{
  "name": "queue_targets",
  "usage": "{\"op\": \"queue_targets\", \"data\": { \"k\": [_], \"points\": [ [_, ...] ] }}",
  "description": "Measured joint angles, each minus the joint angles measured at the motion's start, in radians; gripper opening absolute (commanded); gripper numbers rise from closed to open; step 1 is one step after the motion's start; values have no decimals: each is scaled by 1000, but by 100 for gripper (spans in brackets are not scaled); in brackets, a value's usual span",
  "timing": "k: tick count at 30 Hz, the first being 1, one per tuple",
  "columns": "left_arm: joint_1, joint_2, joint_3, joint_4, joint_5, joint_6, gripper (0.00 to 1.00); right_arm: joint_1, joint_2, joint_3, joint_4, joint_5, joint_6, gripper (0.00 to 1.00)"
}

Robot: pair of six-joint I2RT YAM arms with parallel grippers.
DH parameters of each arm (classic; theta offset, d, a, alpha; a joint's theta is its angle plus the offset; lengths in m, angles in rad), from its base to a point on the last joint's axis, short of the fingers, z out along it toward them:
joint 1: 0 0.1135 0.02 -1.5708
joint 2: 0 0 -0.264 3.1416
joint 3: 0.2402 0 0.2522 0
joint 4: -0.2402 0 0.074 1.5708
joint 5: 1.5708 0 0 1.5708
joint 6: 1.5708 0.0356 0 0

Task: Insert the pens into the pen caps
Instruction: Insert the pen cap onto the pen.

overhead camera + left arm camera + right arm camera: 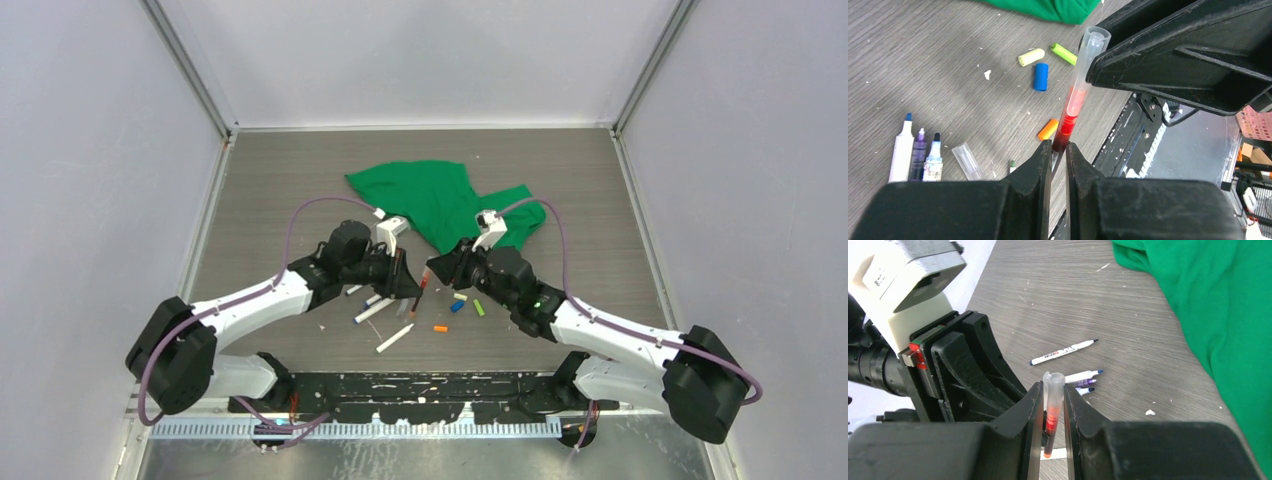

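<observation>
I am pinching the red-tipped pen [1062, 138] by its middle in my left gripper [1058, 148], and my right gripper [1052, 390] is clamping the clear cap [1055, 382]. The red tip is sitting inside that cap, above the loose orange cap [1048, 129].

The red pen [1068, 125] vanishes rearward between the fingers [1042, 167] of the left gripper [1058, 147]. That gripper's body hides the rear ends of three loose pens [918, 157].

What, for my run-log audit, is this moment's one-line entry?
step: capping | left jaws: shut on red pen | right jaws: shut on clear cap | pen tip inside cap
</observation>
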Motion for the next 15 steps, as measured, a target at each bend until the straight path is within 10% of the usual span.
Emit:
{"op": "queue_targets", "data": {
  "k": [8, 15],
  "points": [
    [25, 21, 0, -7, -73, 30, 26, 18, 25, -75, -35, 48, 106, 20],
    [32, 23, -6, -7, -90, 38, 63, 21, 45, -113, -73, 77, 153, 20]
  ]
}}
